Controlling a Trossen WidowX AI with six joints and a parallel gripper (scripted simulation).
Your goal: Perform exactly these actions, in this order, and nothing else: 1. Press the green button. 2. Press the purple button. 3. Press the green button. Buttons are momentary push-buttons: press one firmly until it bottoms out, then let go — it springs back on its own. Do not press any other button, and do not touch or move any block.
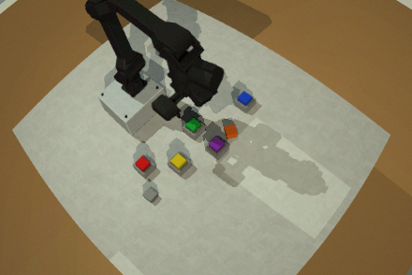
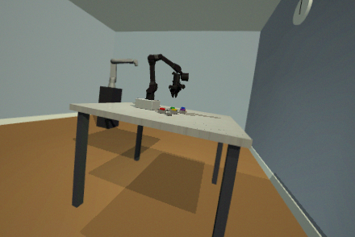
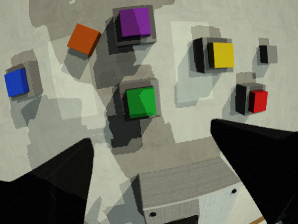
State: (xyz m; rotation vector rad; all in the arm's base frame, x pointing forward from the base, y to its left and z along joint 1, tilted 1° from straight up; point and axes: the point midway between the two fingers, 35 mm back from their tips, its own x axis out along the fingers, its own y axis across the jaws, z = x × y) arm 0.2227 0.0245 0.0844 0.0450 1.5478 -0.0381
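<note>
matt black arm [image 1: 140, 18], brushed metal base block [image 1: 128, 107], pale mottled table top [image 1: 281, 191], matt green button [image 1: 192, 125]
</note>
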